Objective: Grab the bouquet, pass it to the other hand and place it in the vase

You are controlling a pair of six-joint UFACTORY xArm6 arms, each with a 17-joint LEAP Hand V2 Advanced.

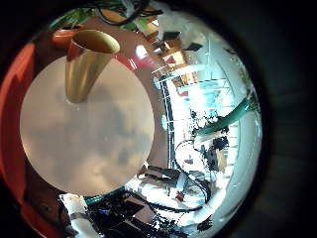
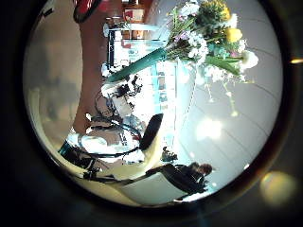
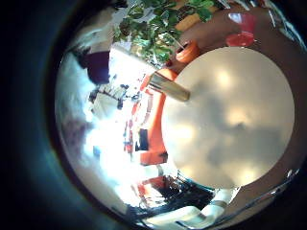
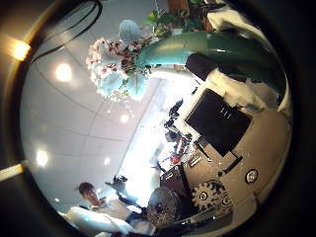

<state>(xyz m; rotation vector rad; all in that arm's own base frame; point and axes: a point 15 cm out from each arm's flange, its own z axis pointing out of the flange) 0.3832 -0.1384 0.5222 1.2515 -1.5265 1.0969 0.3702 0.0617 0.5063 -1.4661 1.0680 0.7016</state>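
The bouquet (image 4: 118,59) fills the space close to my right palm, and its cone-shaped wrap (image 4: 197,47) runs past the curled fingers of my right hand (image 4: 232,118), which seem to grip it. My left thumb side palm view shows the same bouquet (image 2: 204,38) a little way off, blooms spread and wrap pointing away. A potted plant's leaves (image 3: 158,24) edge the right little finger side view. The vase (image 1: 87,61), a tall flared cone, stands upright and empty on the round table (image 1: 89,139). It shows again as the vase (image 3: 171,86) below my right hand. My left hand's fingers are visible.
The round table top (image 3: 230,115) has a darker rim around it. Room furniture and equipment lie beyond the table's edge, along with ceiling lights above.
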